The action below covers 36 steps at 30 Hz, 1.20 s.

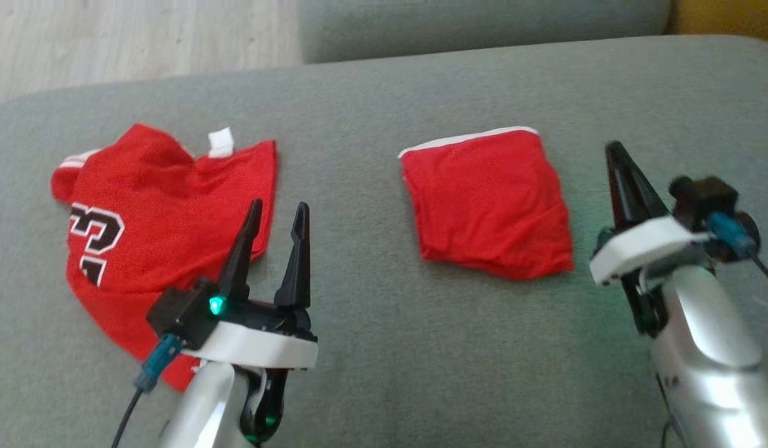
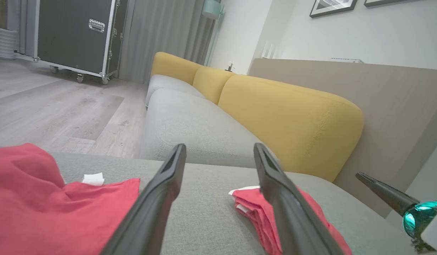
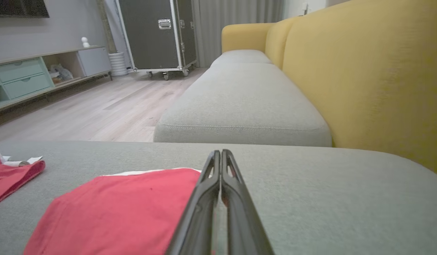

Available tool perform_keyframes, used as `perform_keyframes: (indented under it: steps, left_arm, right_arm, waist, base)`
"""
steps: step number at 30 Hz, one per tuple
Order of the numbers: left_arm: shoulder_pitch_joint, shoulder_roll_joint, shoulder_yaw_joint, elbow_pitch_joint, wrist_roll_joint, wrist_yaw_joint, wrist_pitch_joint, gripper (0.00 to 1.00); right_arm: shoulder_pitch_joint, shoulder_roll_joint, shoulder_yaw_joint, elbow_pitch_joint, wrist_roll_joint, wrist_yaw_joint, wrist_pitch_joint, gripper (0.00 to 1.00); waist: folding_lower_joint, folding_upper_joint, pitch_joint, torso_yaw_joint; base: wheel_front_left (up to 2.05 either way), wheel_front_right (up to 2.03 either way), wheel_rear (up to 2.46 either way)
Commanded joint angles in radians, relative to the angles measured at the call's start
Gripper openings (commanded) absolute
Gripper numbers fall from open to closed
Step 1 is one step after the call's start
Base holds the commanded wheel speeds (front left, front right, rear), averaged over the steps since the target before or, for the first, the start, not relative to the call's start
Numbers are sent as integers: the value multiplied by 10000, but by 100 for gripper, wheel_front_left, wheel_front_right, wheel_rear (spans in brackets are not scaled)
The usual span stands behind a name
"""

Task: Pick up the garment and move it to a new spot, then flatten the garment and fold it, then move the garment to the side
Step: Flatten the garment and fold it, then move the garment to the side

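Observation:
A loose red jersey garment (image 1: pixel 166 211) with a black-and-white number and a white tag lies crumpled on the left of the grey sofa seat (image 1: pixel 384 348). A second red garment (image 1: pixel 490 202), folded into a neat square with a white edge, lies to the right of centre. My left gripper (image 1: pixel 278 205) is open and empty, hovering just right of the jersey's edge; its wrist view shows the jersey (image 2: pixel 45 205) left of the fingers and the folded piece (image 2: pixel 247 202) on the right. My right gripper (image 1: pixel 614 146) is shut on nothing, just right of the folded piece (image 3: pixel 115 212).
The seat's far edge drops to a wooden floor (image 1: pixel 110 43). Another grey cushion (image 1: pixel 483 25) adjoins at the top. A yellow backrest (image 3: pixel 374 71) runs along the right side. A black wheeled case (image 2: pixel 77 32) stands far off on the floor.

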Motion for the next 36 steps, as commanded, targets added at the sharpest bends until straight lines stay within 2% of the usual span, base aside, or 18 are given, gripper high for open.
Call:
perform_keyframes:
  steps: [1, 5, 6, 7, 15, 22, 29, 36]
  left_arm:
    - [-103, 49, 422, -243, 105, -46, -93, 100]
    - [144, 49, 553, -83, 263, -64, -93, 100]
    - [212, 49, 588, 1, 342, -66, -93, 100]
    - [269, 49, 627, 68, 391, -69, -93, 100]
    - [500, 49, 884, 270, 458, -91, -93, 100]
    - [320, 49, 731, 251, 465, -109, -93, 100]
    - [33, 49, 493, 181, 438, -121, -93, 100]
    - [-266, 49, 208, 211, 367, -130, -93, 100]
  right_arm:
    - [226, 40, -170, -605, -233, -9, -108, 0]
    - [1140, 305, -799, -1283, -479, -9, -108, 0]
    - [1356, 380, -931, -1479, -561, -9, -108, 25]
    - [1574, 467, -1057, -1651, -608, -9, -108, 100]
    - [2322, 851, -1356, -2444, -873, -9, -108, 100]
    - [2084, 900, -1309, -2311, -1071, -9, -108, 100]
    - [978, 901, -1164, -1118, -713, -9, 443, 100]
    - [-326, 894, -1479, 928, -244, -9, 1487, 100]
  waist:
    - [1, 0, -327, -341]
    - [1, 0, -543, -593]
    - [1, 0, -583, -640]
    - [1, 0, -619, -680]
    - [1, 0, -694, -773]
    - [1, 0, -450, -475]
    - [1, 0, 122, 192]
    - [1, 0, 646, 873]
  base:
    - [0, 0, 0]
    - [0, 0, 0]
    - [0, 0, 0]
    - [0, 0, 0]
    - [0, 0, 0]
    - [0, 0, 0]
    - [0, 0, 0]
    - [0, 0, 0]
